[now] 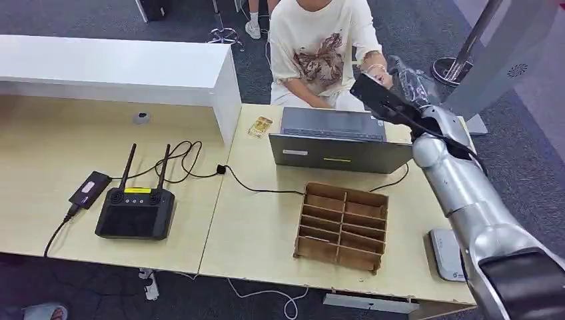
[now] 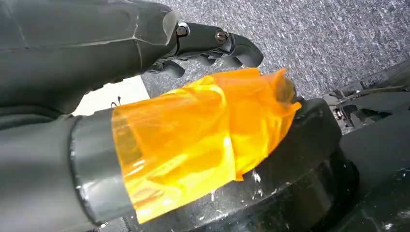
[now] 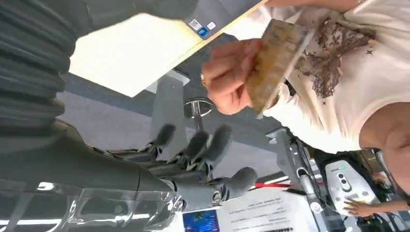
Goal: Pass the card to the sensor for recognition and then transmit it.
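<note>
The card [image 3: 275, 63] sits tilted, long axis slanting, in a person's hand [image 3: 232, 77], the right hand [image 3: 203, 150] spread and unladen.

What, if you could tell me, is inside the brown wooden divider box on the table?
The wooden divider box has two columns of slots, and those facing the head camera look empty. The partitions hide the slot floors, so a flat card lying there cannot be excluded.
</note>
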Robot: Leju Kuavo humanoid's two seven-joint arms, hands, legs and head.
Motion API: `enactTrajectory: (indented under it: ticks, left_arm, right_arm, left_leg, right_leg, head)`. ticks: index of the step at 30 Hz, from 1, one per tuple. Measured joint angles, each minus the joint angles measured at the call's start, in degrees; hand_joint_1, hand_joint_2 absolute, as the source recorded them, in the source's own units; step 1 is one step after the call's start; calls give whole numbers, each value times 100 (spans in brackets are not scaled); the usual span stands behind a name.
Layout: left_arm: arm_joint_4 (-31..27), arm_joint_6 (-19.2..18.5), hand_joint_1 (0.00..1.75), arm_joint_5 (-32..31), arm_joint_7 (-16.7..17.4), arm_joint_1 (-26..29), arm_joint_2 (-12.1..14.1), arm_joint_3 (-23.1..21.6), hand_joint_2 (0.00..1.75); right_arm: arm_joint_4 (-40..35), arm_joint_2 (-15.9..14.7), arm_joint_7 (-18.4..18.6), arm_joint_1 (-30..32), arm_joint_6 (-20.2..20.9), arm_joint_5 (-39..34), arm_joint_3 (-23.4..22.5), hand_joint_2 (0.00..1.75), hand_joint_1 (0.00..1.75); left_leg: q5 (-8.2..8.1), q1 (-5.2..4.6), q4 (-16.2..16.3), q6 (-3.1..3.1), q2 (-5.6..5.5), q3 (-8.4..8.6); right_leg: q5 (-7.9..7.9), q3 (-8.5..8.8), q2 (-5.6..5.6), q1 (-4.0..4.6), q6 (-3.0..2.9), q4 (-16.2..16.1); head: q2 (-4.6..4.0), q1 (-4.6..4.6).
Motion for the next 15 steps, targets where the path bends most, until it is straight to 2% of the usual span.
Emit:
enactTrajectory:
  ticks: [3, 15]
  left_arm:
    - [0, 4, 0, 0, 0, 1, 0, -2, 0]
    - [0, 4, 0, 0, 0, 1, -2, -2, 0]
  right_arm:
    - [-53, -13, -31, 23, -125, 17, -46, 175, 0]
    - [-103, -37, -48, 53, -149, 26, -101, 175, 0]
  left_leg:
    - [0, 0, 0, 0, 0, 0]
    - [0, 0, 0, 0, 1, 0]
  right_leg:
    - [0, 0, 0, 0, 0, 0]
    - [0, 0, 3, 0, 0, 0]
  head:
    - [0, 0]
    - [0, 0]
